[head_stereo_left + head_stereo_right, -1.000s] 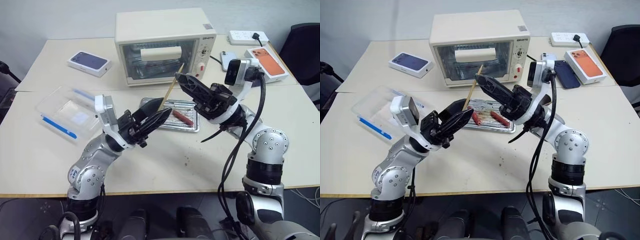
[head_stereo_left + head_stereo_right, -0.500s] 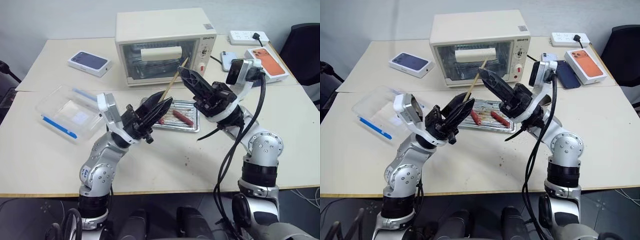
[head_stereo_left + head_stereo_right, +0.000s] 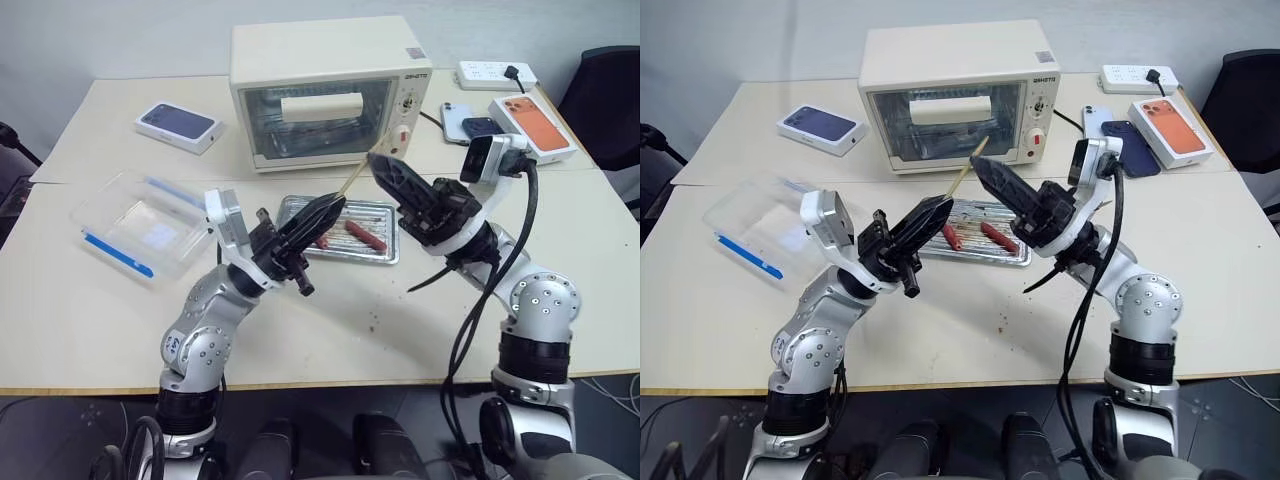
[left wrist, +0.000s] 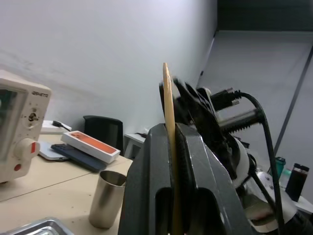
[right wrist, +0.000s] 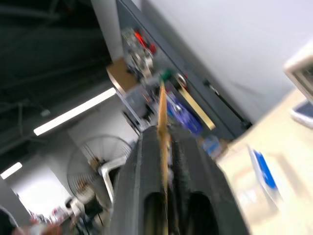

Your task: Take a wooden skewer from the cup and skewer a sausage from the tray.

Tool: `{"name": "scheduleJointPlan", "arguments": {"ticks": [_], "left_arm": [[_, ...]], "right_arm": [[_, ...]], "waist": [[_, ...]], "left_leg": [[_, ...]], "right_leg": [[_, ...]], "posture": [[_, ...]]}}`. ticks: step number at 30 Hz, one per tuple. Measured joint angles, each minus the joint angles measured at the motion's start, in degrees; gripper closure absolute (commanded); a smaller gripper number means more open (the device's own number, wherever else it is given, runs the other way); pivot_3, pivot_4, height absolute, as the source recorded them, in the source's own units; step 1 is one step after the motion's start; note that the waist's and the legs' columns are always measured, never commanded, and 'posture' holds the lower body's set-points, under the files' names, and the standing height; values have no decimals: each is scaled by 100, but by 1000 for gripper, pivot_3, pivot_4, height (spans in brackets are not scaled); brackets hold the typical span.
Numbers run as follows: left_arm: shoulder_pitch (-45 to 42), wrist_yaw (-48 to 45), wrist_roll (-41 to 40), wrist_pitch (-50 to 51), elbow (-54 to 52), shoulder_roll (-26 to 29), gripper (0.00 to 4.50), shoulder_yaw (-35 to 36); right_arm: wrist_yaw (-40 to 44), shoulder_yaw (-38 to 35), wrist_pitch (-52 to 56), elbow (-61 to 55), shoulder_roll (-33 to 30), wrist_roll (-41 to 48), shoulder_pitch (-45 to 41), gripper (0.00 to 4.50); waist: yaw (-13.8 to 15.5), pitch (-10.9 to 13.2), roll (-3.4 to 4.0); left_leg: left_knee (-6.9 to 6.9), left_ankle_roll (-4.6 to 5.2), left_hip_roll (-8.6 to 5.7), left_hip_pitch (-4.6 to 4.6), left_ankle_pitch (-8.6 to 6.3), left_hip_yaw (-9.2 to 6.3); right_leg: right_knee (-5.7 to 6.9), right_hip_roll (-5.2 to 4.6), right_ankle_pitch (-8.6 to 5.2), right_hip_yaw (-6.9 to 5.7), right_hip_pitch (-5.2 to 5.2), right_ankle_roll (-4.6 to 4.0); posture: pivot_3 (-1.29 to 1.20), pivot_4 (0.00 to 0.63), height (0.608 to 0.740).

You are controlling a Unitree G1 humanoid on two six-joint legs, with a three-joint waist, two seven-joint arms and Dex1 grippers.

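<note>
The left gripper is hovering over the near left of the tray, its fingers pressed together and pinching the lower end of the wooden skewer; the stick is slanting up toward the right gripper, which is flanking the upper end, though whether it is gripping I cannot tell; so the skewer is already out of the cup; the sausage is lying unpierced in the tray beside its twin, so skewering is left; the toaster oven is bearing small dark lettering too fine to read
</note>
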Motion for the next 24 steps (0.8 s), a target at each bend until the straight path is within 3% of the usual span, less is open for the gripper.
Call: {"name": "scheduleJointPlan", "arguments": {"ticks": [2,5,7,12,15,19,21,24], "left_arm": [[83,-115,7,-13,-5,338,4500,189],[800,-335,-2,0,-2,1032,4500,800],[1074,-373,-11,35,5,1174,4500,996],[2561,-649,-49,53,-105,1491,4500,1546],[3298,-717,-81,49,-76,1489,4500,1916],[3557,-716,-138,42,-136,1454,4500,1993],[3673,-700,-141,38,-163,1433,4500,2037],[3542,-645,-137,26,-222,1418,4500,2017]], "right_arm": [[233,13,-132,-153,-417,-422,302,2601],[1139,82,-702,-457,-1527,-1544,1099,1759],[1475,132,-1004,-459,-1769,-1992,1398,1303],[2868,454,-2966,-144,-2546,-3848,2816,109],[3123,399,-3666,413,-2553,-4391,3276,51],[3187,398,-3883,499,-2553,-4558,3247,51],[3008,496,-3422,334,-2553,-4510,2988,51],[2588,896,-2214,-157,-2675,-4367,2206,51]], "waist": [[6,0,0],[10,0,0],[4,1,-2],[19,3,-5],[25,3,-11],[28,3,-11],[22,4,-12],[-11,3,-10]], "left_leg": [[-4,2,-1,1,-1,1],[-24,5,0,3,-3,2],[-24,5,2,3,-3,4],[-38,7,4,20,-3,4],[-34,8,5,28,-2,4],[-43,5,9,59,2,3],[-77,4,12,113,2,3],[-81,-1,18,116,3,3]], "right_leg": [[-4,0,0,0,0,0],[-9,1,0,0,2,0],[-15,1,0,2,3,0],[-56,0,0,1,25,1],[-56,-2,0,2,35,1],[-58,-1,1,3,64,2],[-81,0,-1,3,113,0],[-81,3,-2,4,110,-2]], "posture": [[0,150,740],[0,150,740],[0,150,740],[0,150,740],[0,150,740],[0,150,740],[0,150,740],[0,150,740]]}}
